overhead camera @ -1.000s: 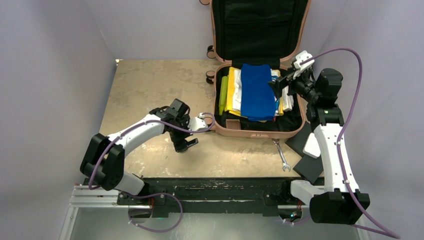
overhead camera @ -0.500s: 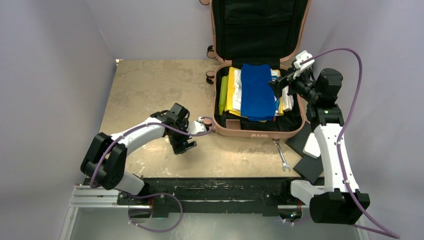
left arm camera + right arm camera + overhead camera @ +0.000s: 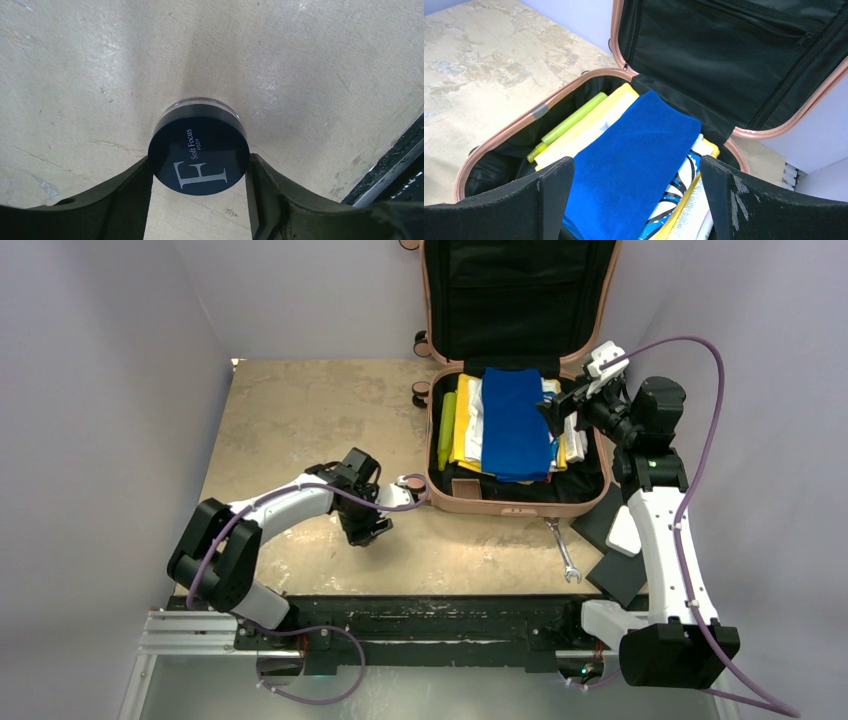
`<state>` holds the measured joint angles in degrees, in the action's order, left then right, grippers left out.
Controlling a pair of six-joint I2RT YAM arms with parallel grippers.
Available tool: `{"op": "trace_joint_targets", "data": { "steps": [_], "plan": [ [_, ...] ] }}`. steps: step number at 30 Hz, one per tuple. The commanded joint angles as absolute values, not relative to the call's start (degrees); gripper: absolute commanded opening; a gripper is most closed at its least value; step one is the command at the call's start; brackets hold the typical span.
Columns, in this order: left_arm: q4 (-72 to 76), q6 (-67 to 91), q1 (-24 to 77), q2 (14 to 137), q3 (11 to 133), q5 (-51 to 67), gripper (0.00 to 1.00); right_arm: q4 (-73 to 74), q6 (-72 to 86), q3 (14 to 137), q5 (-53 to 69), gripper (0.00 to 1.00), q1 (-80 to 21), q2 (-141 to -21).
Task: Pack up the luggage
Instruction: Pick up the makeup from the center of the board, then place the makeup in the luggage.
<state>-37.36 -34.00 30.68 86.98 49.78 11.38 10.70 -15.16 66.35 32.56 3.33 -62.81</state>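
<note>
The luggage point(image 3: 520, 504) is a salmon-pink suitcase lying open at the back right, its black-lined lid point(image 3: 515, 295) standing up. Inside lie a blue folded cloth point(image 3: 515, 425), yellow and white items and a green tube point(image 3: 446, 430). My right gripper point(image 3: 560, 408) hovers open over the case's right side, above the blue cloth point(image 3: 634, 145) and holding nothing. My left gripper point(image 3: 366, 530) points down at the table left of the case. In the left wrist view both its fingers press the sides of a round black jar point(image 3: 199, 152) marked "Soft Focus", which rests on the tabletop.
A metal wrench point(image 3: 563, 552) lies on the table in front of the case. Flat black pads point(image 3: 615, 565) sit at the right edge by the right arm. A black rail point(image 3: 430, 612) runs along the near edge. Pale walls close in both sides.
The left gripper has drawn slightly nearer and lower and its jaws have closed in onto the jar. The right arm and the suitcase contents have not moved.
</note>
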Motion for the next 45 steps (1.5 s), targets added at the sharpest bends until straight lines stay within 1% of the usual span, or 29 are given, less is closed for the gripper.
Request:
{"op": "trace_joint_targets", "data": {
  "steps": [1, 4, 8, 14, 20, 25, 30, 37, 41, 45],
  "plan": [
    [-36.7, -33.4, 30.7, 87.8, 50.4, 14.0, 0.18, 9.2, -15.5, 66.9, 32.1, 0.99, 3.3, -61.9],
    [-37.7, -33.4, 30.8, 87.5, 51.8, 14.4, 0.06, 9.2, -15.5, 67.0, 32.0, 0.99, 3.3, -61.8],
    [-40.3, -33.6, 30.7, 85.9, 55.6, 14.4, 0.00, 9.6, -15.4, 67.4, 32.2, 0.99, 3.3, -61.8],
    [-45.2, -34.4, 30.9, 82.1, 66.1, 14.7, 0.00, 10.7, -15.7, 68.3, 31.6, 0.99, 3.3, -61.7],
    [-47.0, -34.2, 34.5, 84.0, 76.4, 13.6, 0.00, 11.3, -15.6, 69.0, 25.4, 0.99, 3.3, -62.2],
    [-47.1, -33.3, 42.0, 90.2, 86.4, 11.7, 0.00, 12.7, -16.1, 69.4, 19.7, 0.99, 3.3, -62.9],
    [-47.7, -32.6, 49.1, 99.9, 97.9, 11.8, 0.00, 14.6, -17.8, 68.9, 14.0, 0.99, 3.3, -63.3],
    [-48.6, -33.2, 57.1, 114.9, 114.9, 11.6, 0.00, 11.8, -18.3, 63.0, 5.7, 0.99, 4.3, -59.9],
    [-46.2, -32.1, 59.5, 123.0, 124.5, 12.3, 0.00, 11.7, -17.1, 61.7, 7.2, 0.99, 8.1, -59.7],
    [-43.3, -30.8, 60.7, 128.2, 130.2, 12.3, 0.00, 11.6, -16.3, 60.7, 10.0, 0.99, 11.0, -59.3]
  ]
}}
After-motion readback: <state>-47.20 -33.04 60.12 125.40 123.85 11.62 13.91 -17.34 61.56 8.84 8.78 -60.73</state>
